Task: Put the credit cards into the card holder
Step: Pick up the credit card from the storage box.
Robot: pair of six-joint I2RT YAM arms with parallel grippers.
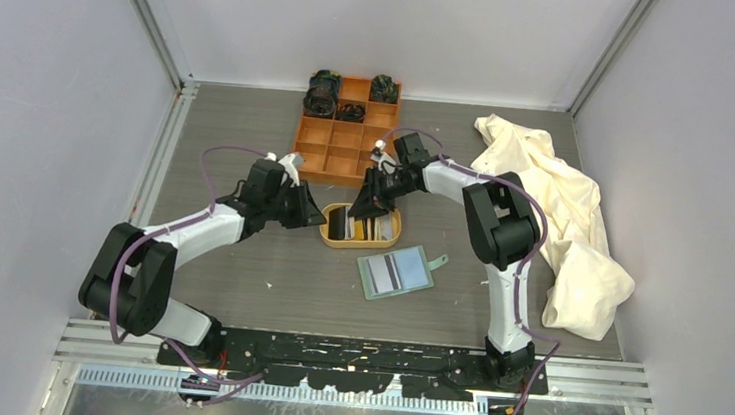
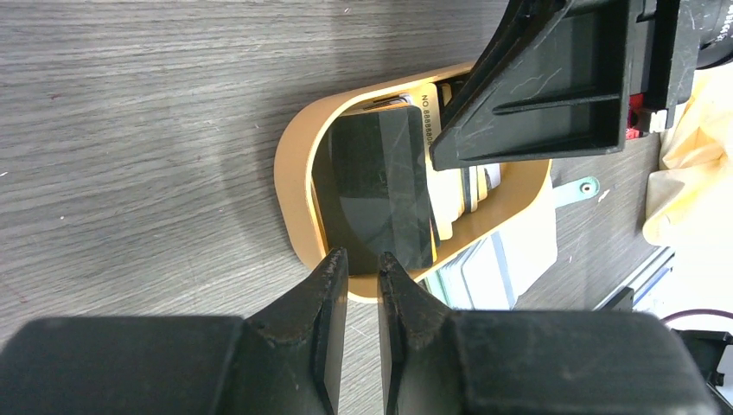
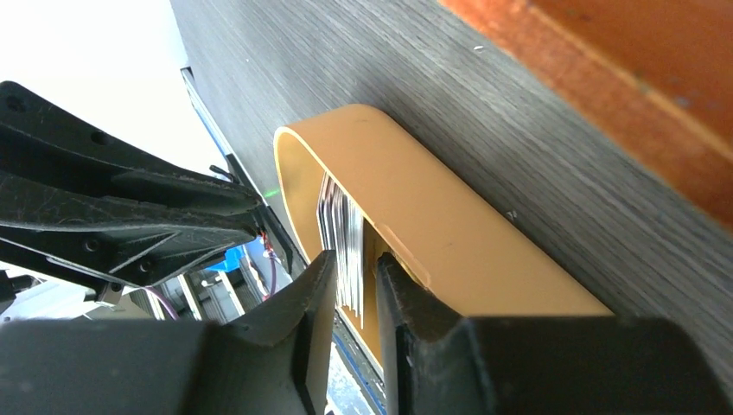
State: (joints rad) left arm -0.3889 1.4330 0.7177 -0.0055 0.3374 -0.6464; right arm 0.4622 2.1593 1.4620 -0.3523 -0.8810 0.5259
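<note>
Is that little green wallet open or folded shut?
Open. The green wallet lies spread flat, its pale inner pockets facing up and its strap tab sticking out sideways.

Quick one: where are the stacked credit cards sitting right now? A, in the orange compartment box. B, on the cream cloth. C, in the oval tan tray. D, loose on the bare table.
C: the credit cards stand on edge, stacked together inside the oval tan tray, between the two arms.
</note>
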